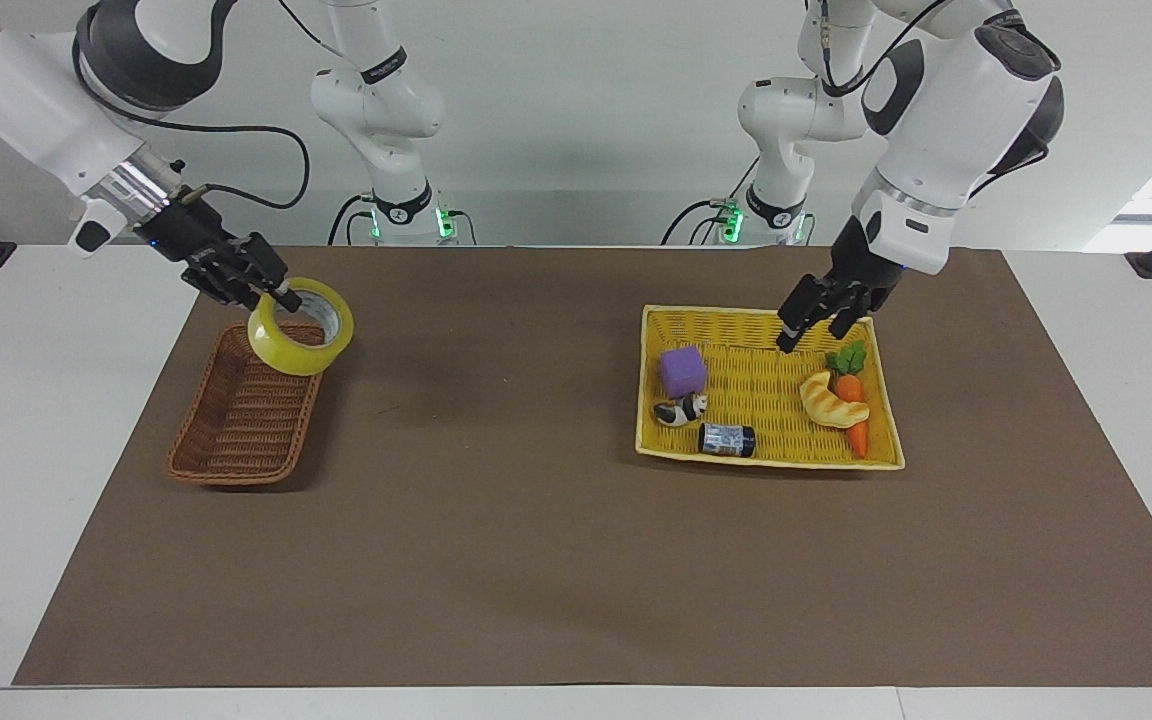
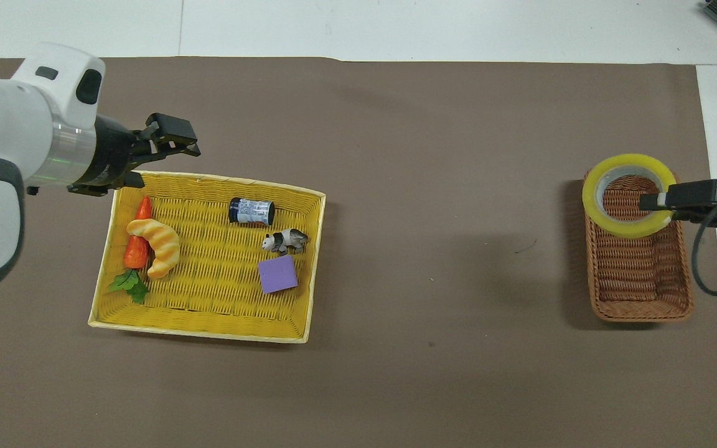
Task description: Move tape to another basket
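Right gripper (image 1: 278,297) clamped on wall of translucent yellow packing-tape roll (image 1: 300,340), held in air over the small brown oblong wicker basket (image 1: 248,408), roll tilted; risk: released from here it may catch the rim, roll out onto brown mat. Left gripper (image 1: 813,329) open, empty, over large yellow rectangular basket (image 1: 762,321) w/ toys; low risk, provided it doesn't dip and snag the rim.

A brown mat (image 1: 536,560) covers the white counter (image 1: 26,400). On the mat sits a yellow basket (image 1: 766,318). A brown wicker basket (image 1: 236,440) stands well apart from it, toward the right arm's end.
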You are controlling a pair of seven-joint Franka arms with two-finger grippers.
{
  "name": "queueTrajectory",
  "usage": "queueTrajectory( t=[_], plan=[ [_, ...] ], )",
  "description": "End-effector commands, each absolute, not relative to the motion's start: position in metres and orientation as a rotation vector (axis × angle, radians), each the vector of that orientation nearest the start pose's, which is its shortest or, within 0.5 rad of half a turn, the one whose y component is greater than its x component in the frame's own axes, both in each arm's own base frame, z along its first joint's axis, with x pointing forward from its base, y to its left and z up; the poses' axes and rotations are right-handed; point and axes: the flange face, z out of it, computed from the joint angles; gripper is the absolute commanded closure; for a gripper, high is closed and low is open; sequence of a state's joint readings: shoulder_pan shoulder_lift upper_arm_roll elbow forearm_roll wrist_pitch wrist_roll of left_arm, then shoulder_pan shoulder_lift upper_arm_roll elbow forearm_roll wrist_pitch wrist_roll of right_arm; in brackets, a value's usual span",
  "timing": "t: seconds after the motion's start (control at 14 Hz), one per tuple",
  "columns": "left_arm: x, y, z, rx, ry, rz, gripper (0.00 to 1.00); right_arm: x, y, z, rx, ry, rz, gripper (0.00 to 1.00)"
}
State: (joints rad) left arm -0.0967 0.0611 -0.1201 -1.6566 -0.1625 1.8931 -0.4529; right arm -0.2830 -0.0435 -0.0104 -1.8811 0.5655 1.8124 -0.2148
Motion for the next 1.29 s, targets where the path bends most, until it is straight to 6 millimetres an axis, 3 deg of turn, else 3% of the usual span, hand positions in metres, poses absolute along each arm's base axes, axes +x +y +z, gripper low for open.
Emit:
queueTrajectory(
  t=[0.0, 0.14, 0.21, 0.36, 0.71, 0.79, 1.21],
  plan=[
    [0.581, -0.096, 0.588, -3.267, -0.154, -0.174, 0.0, 0.562, -0.143, 0.48, -2.598, 0.247, -0.176, 1.0],
    [0.578, -0.052, 0.592, -3.247, 0.001, -0.153, 0.0, 0.561, -0.168, 0.461, -2.609, 0.244, -0.197, 1.0],
    [0.578, -0.04, 0.593, -3.214, 0.093, -0.15, 0.0, 0.557, -0.184, 0.447, -2.608, 0.24, -0.187, 1.0],
    [0.573, -0.036, 0.592, -3.113, 0.217, -0.099, 0.0, 0.556, -0.205, 0.421, -2.606, 0.237, -0.18, 1.0],
    [0.57, -0.029, 0.619, -3.1, 0.199, -0.048, 0.0, 0.544, -0.228, 0.382, -2.577, 0.246, -0.157, 1.0],
    [0.569, -0.03, 0.615, -3.102, 0.19, -0.029, 0.0, 0.537, -0.234, 0.37, -2.571, 0.237, -0.143, 1.0],
    [0.569, -0.03, 0.615, -3.102, 0.192, -0.029, 0.0, 0.529, -0.234, 0.351, -2.58, 0.209, -0.139, 1.0]
  ],
)
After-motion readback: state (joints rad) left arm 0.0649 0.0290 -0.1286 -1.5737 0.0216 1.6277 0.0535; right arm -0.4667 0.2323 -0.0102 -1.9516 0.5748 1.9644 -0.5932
